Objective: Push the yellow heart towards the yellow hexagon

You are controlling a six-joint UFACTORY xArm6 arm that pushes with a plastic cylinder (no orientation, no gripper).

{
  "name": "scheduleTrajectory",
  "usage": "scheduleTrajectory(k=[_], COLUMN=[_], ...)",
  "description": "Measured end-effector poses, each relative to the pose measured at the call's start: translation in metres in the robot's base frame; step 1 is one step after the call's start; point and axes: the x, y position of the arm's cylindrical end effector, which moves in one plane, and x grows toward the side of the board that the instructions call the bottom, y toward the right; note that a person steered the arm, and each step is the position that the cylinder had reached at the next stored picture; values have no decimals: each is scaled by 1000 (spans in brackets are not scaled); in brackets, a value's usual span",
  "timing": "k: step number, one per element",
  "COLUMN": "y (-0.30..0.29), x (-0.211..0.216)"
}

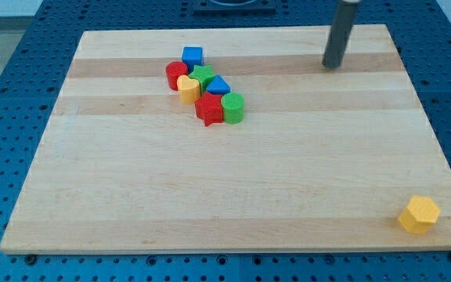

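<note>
The yellow heart (187,88) lies in a tight cluster at the view's upper left of centre. The yellow hexagon (419,214) sits alone at the board's bottom right corner. My tip (333,66) rests on the board near the top right, far to the right of the cluster and far above the hexagon. It touches no block.
Around the heart are a red cylinder (175,74), a blue cube (193,56), a green star (203,76), a blue triangle (218,85), a red star (209,110) and a green cylinder (232,107). The wooden board (210,196) lies on a blue perforated table.
</note>
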Motion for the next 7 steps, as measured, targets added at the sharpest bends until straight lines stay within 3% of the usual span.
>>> scheduleTrajectory(k=[4, 7], y=[-135, -211], x=[-6, 27])
